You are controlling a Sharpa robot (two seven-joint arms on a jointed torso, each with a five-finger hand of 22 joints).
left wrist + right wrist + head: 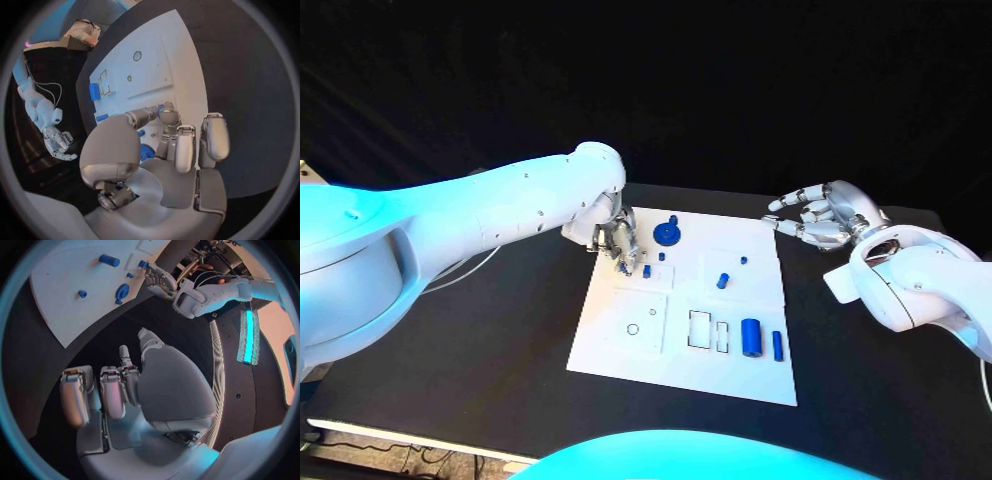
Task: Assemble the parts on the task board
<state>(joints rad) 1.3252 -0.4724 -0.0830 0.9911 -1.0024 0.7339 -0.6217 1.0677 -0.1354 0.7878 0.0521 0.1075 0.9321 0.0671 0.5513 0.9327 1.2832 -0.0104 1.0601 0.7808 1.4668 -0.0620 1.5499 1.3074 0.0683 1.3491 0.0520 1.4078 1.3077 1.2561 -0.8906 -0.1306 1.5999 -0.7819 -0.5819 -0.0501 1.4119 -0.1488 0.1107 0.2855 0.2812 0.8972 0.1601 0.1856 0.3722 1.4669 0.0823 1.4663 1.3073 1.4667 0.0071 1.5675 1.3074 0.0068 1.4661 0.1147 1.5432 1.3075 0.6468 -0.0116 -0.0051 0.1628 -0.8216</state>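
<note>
A black table (473, 340) carries the white task board (733, 375).

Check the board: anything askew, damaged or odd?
Nothing stands out. The white task board lies flat on the black table, small blue parts on it. Left robot hand works at its far edge; right robot hand hovers off-board.

Left hand (616, 240) lowered, fingers (164, 114) pinched together, right hand (826, 216) raised, fingers loosely curled, holding nothing
</note>
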